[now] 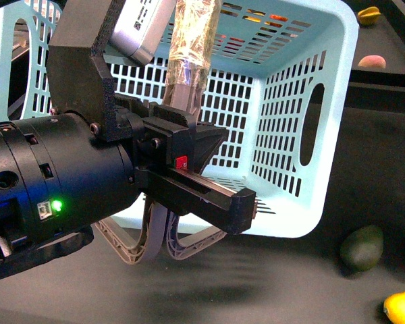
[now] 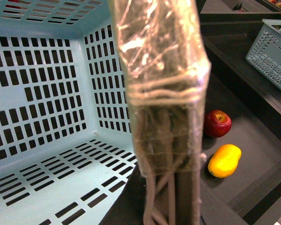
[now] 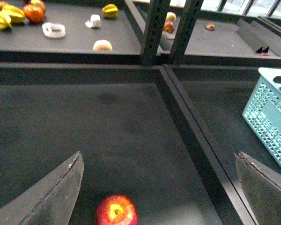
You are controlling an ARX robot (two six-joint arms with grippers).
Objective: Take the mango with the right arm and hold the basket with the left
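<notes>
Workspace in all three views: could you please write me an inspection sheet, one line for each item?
Surface: dark matte shelf with raised dividing rails.
Job's things: mango lies on the shelf near a red apple, not touching, ungrasped; basket tilted, mouth toward the front camera, handles cut into its sides.
Clutter: dark green fruit; star fruits and white ring on the far shelf; second basket.
Grippers: left gripper film-wrapped, at the basket's mouth, open or shut cannot be told; right gripper open, fingers wide apart, empty.
Cables: black cable behind the left gripper.
Surroundings: dark upright posts.
</notes>
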